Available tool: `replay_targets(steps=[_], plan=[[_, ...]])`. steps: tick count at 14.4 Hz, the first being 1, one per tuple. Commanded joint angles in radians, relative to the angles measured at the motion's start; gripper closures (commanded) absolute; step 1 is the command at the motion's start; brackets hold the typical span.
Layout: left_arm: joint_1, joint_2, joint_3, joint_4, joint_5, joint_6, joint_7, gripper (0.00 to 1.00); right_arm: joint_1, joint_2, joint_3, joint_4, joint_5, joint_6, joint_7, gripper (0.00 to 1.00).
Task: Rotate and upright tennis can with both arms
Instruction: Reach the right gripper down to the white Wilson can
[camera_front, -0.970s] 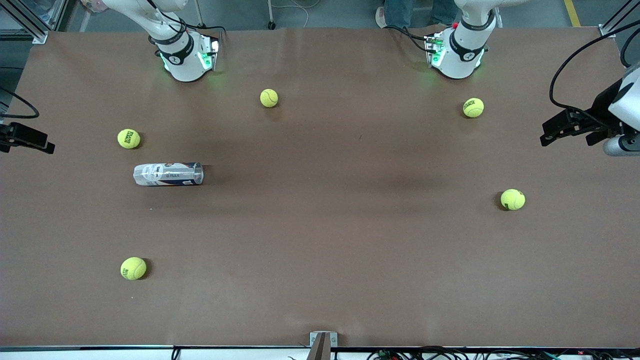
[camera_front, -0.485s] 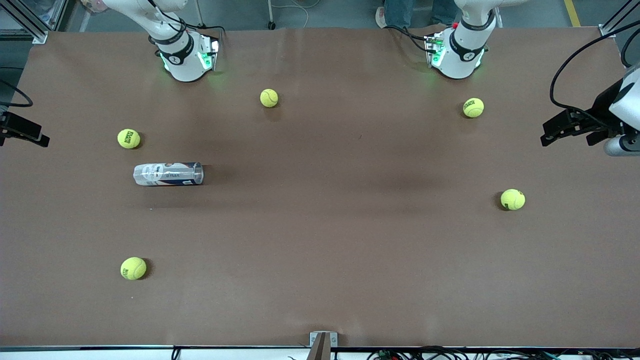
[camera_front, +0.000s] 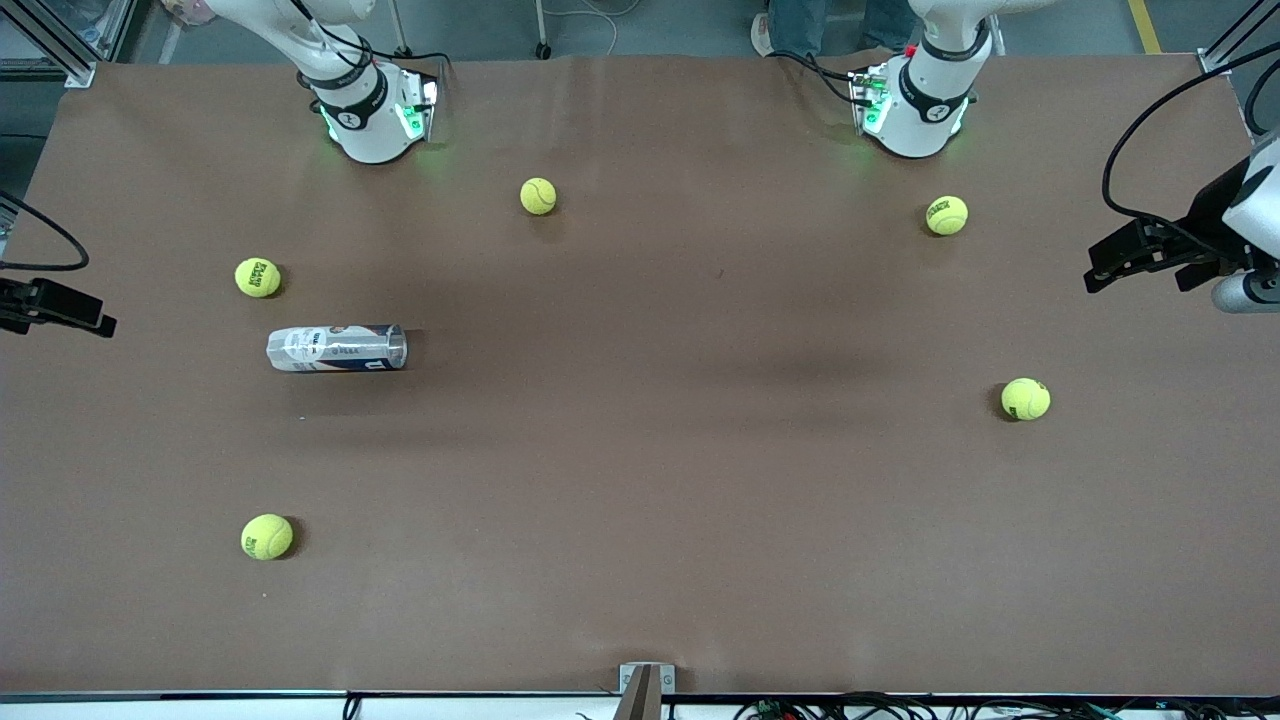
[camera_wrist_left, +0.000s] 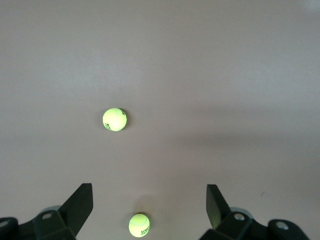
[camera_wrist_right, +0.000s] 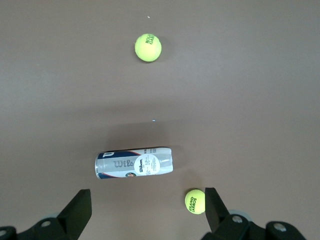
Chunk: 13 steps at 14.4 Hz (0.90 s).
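Can (camera_front: 336, 348): clear tube with white and dark-blue label, lying on its side on the brown table (camera_front: 640, 450), toward the right arm's end. Its long axis runs along the table's length. Nothing touches it. In the right wrist view the can (camera_wrist_right: 135, 162) lies flat, label facing up.

Balls, five, yellow, all loose on the table:
- one (camera_front: 257, 277) just beside the can, farther from the front camera;
- one (camera_front: 266, 536) well apart from the can, nearer the front camera;
- one (camera_front: 538, 195) near the right arm's base;
- one (camera_front: 946, 215) near the left arm's base;
- one (camera_front: 1025, 398) toward the left arm's end, nearer the camera than the previous.

Right gripper (camera_wrist_right: 147, 210): in the air at the table's edge at the right arm's end, fingers spread wide, holding nothing. Its wrist view looks down on the can and two balls.

Left gripper (camera_wrist_left: 150, 205): in the air over the table's edge at the left arm's end, fingers spread wide, empty. Two balls show below it.
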Motion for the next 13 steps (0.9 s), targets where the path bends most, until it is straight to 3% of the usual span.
replay_targets(steps=[1,7,13], plan=[[0.005,-0.016,0.002,-0.005,-0.015,0.004,-0.003,0.00,-0.039,-0.015,0.008,-0.047,0.018,0.011,0.230,0.00],[0.003,-0.014,0.002,-0.003,-0.015,0.004,-0.006,0.00,-0.006,0.005,0.010,-0.080,0.005,-0.004,0.968,0.00],[0.005,-0.014,0.002,-0.003,-0.015,0.004,-0.006,0.00,0.052,0.008,0.011,-0.255,0.012,0.055,1.412,0.00]])
